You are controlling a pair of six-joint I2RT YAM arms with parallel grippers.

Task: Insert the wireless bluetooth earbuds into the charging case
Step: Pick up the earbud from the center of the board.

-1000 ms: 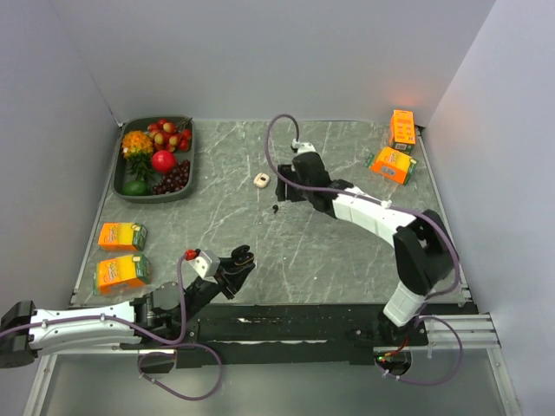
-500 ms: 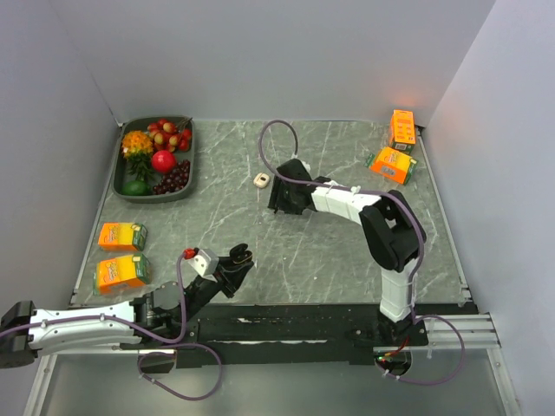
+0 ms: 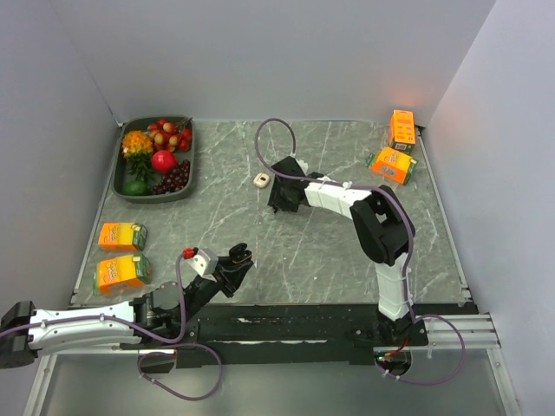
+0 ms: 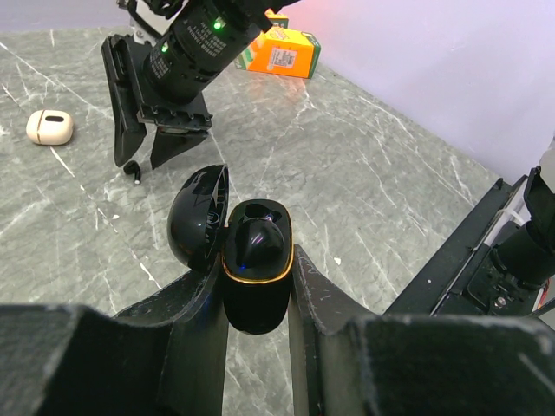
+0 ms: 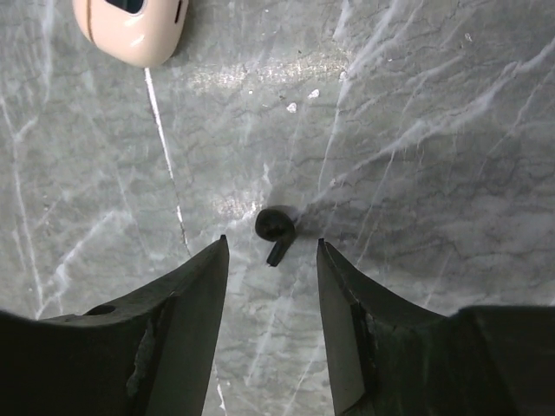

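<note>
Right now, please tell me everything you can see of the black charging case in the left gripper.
The black charging case is glossy and rounded, seemingly plastic, with a gold band around its mouth. Its lid stands hinged open to one side. It sits upright, clamped between the fingers of the left gripper, above the grey marbled table. What lies inside, I cannot tell.

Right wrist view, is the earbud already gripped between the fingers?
No, the earbud lies loose on the table between the tips of the open right gripper, with a gap showing on each side.
</note>
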